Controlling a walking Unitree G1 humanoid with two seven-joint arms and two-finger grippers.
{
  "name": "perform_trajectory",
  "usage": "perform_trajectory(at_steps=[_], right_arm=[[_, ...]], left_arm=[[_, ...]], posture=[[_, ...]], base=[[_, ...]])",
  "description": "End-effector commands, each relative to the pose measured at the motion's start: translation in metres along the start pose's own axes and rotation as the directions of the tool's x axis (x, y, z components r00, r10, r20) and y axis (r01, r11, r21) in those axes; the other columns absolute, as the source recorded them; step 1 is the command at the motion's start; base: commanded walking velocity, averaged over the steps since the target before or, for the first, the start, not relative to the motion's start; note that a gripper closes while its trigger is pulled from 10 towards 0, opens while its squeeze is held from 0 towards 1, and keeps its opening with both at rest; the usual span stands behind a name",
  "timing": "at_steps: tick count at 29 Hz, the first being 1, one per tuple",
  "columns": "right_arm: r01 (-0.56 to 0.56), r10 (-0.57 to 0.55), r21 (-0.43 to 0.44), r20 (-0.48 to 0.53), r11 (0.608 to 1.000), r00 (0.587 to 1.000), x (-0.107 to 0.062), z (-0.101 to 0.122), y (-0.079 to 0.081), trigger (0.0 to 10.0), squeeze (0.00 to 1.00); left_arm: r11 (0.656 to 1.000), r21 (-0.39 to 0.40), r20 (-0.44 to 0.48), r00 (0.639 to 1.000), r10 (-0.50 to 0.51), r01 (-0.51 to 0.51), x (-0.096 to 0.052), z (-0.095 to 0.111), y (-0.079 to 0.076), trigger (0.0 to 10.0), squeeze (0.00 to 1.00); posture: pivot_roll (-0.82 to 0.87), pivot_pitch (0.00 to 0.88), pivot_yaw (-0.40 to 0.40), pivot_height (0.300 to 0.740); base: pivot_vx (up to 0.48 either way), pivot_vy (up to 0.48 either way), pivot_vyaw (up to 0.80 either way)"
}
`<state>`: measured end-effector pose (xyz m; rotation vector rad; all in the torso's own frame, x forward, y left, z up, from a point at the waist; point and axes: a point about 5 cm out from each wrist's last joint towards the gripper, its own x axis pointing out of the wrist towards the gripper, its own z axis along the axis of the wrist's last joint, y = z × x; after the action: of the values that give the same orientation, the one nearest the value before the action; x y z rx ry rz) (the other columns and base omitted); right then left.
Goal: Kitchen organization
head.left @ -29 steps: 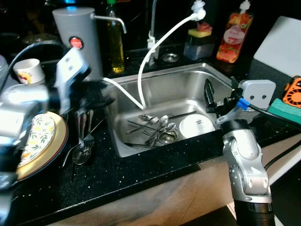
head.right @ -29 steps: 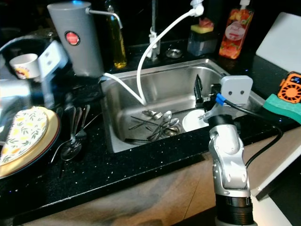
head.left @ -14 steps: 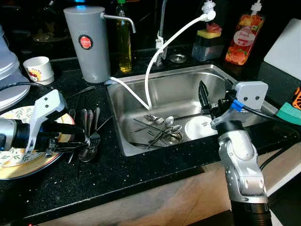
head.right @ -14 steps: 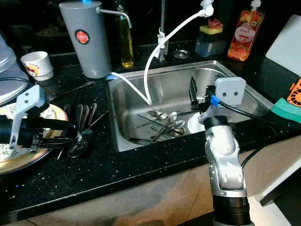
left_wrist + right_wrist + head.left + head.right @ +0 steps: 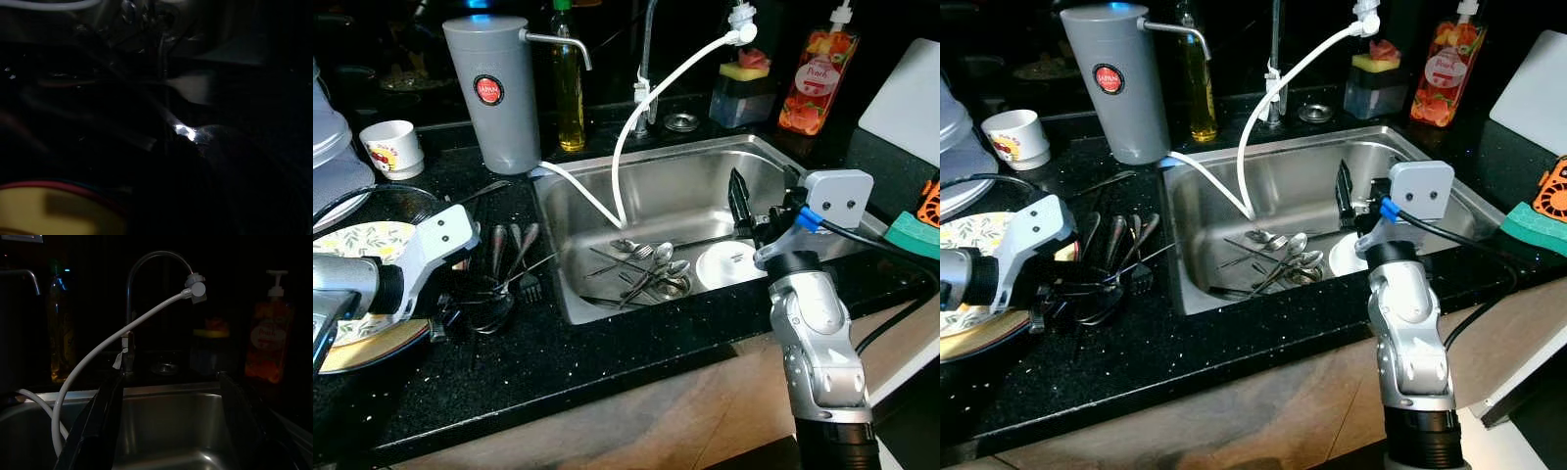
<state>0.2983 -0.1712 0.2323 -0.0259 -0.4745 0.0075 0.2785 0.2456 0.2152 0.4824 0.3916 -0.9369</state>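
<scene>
A pile of spoons and forks (image 5: 514, 259) lies on the black counter (image 5: 607, 362) left of the sink. My left gripper (image 5: 487, 292) is down among these pieces, its black fingers mixed in with the handles. The dark left wrist view shows a fork (image 5: 188, 84) and a spoon bowl (image 5: 215, 139) close up. More cutlery (image 5: 641, 269) and a small white plate (image 5: 726, 264) lie in the steel sink (image 5: 685, 181). My right gripper (image 5: 740, 201) hovers above the sink's right side, open and holding nothing, with one finger (image 5: 98, 431) on each side of the wrist view.
A patterned plate (image 5: 352, 294) sits under my left arm, with a cup (image 5: 391, 149) behind it. A grey water dispenser (image 5: 501, 88), oil bottle (image 5: 570, 83), white hose (image 5: 675, 88), sponge holder (image 5: 744, 88) and soap bottle (image 5: 808, 78) line the back. A green sponge (image 5: 913, 233) lies at the right.
My left arm came down from above and dropped its gripper onto the counter cutlery, whose handles now fan out to the right. The right arm has stayed put.
</scene>
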Motion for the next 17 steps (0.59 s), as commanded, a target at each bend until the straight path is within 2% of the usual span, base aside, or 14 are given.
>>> perform_trajectory(at_steps=[1,3,5,8,9,10,12,13,14,15,16,17], right_arm=[[0.006,-0.006,-0.001,-0.004,1.000,1.000,-0.002,0.000,-0.002,10.0,0.00],[-0.018,0.018,0.009,-0.007,1.000,1.000,-0.002,-0.001,0.001,10.0,0.00],[-0.034,0.035,0.016,-0.010,0.999,0.999,-0.002,-0.001,0.003,10.0,0.00],[-0.222,0.224,0.061,-0.030,0.973,0.974,-0.007,-0.001,0.025,10.0,0.00],[-0.329,0.332,0.059,-0.045,0.942,0.942,-0.012,-0.002,0.037,10.0,0.00],[-0.329,0.332,0.059,-0.045,0.942,0.942,-0.012,-0.002,0.037,10.0,0.00],[-0.477,0.480,0.059,-0.077,0.877,0.874,-0.021,-0.005,0.055,10.0,0.00],[-0.477,0.480,0.059,-0.077,0.877,0.874,-0.021,-0.005,0.055,10.0,0.00],[-0.539,0.544,0.081,-0.077,0.838,0.835,-0.024,-0.005,0.064,10.0,0.00],[-0.547,0.553,0.087,-0.069,0.833,0.830,-0.023,-0.004,0.066,10.0,0.00],[-0.547,0.553,0.087,-0.069,0.833,0.830,-0.023,-0.004,0.066,10.0,0.00],[-0.547,0.553,0.087,-0.061,0.832,0.831,-0.021,-0.003,0.067,10.0,0.00]], left_arm=[[1.000,-0.020,0.054,0.998,0.013,-0.012,0.000,0.007,0.003,0.0,0.00],[0.998,-0.028,0.149,0.987,0.057,-0.053,-0.008,0.026,0.012,0.0,0.00],[0.997,-0.031,0.184,0.980,0.069,-0.065,-0.011,0.034,0.015,0.0,0.00],[0.996,-0.040,0.313,0.945,0.091,-0.083,-0.021,0.060,0.023,0.0,0.00],[0.995,-0.038,0.350,0.932,0.095,-0.087,-0.022,0.068,0.025,10.0,0.00],[0.995,-0.038,0.350,0.932,0.095,-0.087,-0.022,0.068,0.025,10.0,0.00],[0.996,-0.025,0.389,0.917,0.090,-0.087,-0.020,0.078,0.027,10.0,0.00],[0.996,-0.025,0.389,0.917,0.090,-0.087,-0.020,0.078,0.027,10.0,0.00],[0.997,-0.017,0.411,0.909,0.073,-0.072,-0.004,0.083,0.026,10.0,0.00],[0.998,-0.022,0.422,0.904,0.063,-0.060,0.008,0.085,0.024,10.0,0.00],[0.998,-0.022,0.422,0.904,0.063,-0.060,0.008,0.085,0.024,10.0,0.00],[0.998,-0.029,0.428,0.902,0.057,-0.050,0.018,0.086,0.023,10.0,0.00]], posture=[[0.09,0.014,0.019,0.740],[0.09,0.014,0.018,0.740],[0.09,0.014,0.018,0.740],[0.09,0.013,0.015,0.740],[0.09,0.013,0.015,0.740],[0.09,0.013,0.015,0.740],[0.08,0.009,0.013,0.740],[0.08,0.009,0.013,0.740],[0.09,0.005,0.012,0.740],[0.08,0.002,0.011,0.740],[0.08,0.002,0.011,0.740],[0.08,0.002,0.011,0.740]], base=[[0.000,0.000,0.00],[0.000,0.000,0.00],[0.000,0.000,0.00],[0.000,0.000,0.00],[0.000,0.000,0.00],[0.000,0.000,0.00],[0.000,0.000,0.00],[0.000,0.000,0.00],[0.000,0.000,0.00],[0.000,0.000,0.00],[0.000,0.000,0.00],[0.000,0.000,0.00]])
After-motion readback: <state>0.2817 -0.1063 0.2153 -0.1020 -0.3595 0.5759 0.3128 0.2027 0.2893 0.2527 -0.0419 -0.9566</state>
